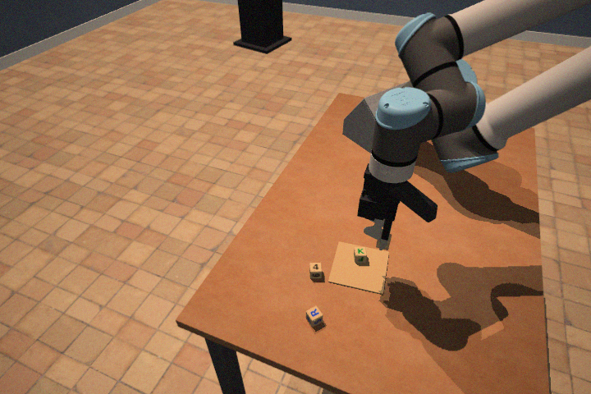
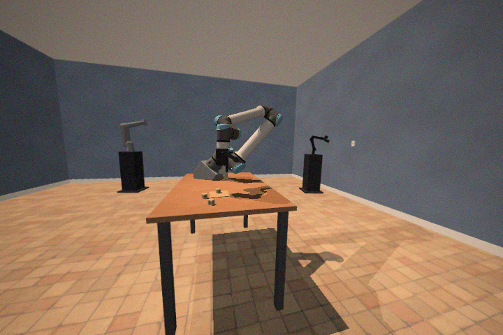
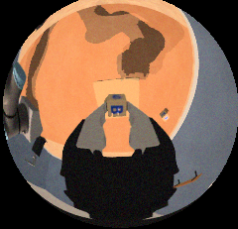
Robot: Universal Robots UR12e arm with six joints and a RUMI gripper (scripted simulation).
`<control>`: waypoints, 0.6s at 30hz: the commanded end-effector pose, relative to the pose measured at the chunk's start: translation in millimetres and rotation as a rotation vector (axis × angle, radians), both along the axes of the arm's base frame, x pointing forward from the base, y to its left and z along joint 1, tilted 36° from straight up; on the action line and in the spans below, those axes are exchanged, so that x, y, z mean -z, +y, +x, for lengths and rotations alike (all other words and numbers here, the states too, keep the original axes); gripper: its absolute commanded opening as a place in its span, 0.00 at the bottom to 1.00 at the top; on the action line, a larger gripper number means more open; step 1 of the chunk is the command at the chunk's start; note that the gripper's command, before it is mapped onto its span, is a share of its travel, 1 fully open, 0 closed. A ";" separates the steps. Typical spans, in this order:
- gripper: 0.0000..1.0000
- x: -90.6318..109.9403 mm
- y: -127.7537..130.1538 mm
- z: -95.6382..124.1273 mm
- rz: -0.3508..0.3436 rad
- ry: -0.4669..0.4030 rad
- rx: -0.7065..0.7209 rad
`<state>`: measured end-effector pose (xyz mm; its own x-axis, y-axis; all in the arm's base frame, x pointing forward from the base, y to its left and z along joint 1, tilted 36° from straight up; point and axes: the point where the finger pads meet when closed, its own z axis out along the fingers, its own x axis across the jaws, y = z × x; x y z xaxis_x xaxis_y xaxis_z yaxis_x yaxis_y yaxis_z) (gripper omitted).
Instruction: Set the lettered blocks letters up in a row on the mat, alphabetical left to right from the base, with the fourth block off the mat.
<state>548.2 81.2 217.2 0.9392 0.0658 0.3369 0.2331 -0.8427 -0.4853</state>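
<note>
Your gripper [image 1: 383, 237] [image 2: 223, 176] [image 3: 116, 102], nearly closed, is gripping the B block [image 3: 117, 106]. Near it, the K block [image 1: 359, 254] [image 2: 218, 190] is occupying the mat [image 1: 352, 275] [image 2: 223, 195] [image 3: 100, 90]; the 4 block [image 1: 315, 269] [image 2: 204, 195] and R block [image 1: 313, 315] [image 2: 211, 202] [image 3: 165, 114] are lying farther.

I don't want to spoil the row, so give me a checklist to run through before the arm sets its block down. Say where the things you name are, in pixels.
1. Gripper [image 1: 382, 233] [image 2: 225, 172] [image 3: 116, 102] shut on the B block [image 3: 116, 106]: ok.
2. K block [image 1: 360, 254] [image 2: 218, 190] fully on the mat [image 1: 352, 278] [image 2: 223, 195] [image 3: 101, 88], K on top: ok.
3. Room for B on K's left, seen from the base: ok, bare mat there.
4. Number block [image 1: 315, 270] [image 2: 205, 195], 4 on top, off the mat: ok.
5. R block [image 1: 314, 315] [image 2: 211, 202] on the mat: not ok, on the table beyond it.
6. B block's height above the surface: cannot tell.
</note>
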 end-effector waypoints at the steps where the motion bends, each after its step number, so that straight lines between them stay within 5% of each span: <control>1: 0.09 -0.6 -0.2 0.4 0.000 0.000 0.002; 18: 0.09 7.6 5.3 3.0 0.000 0.001 0.003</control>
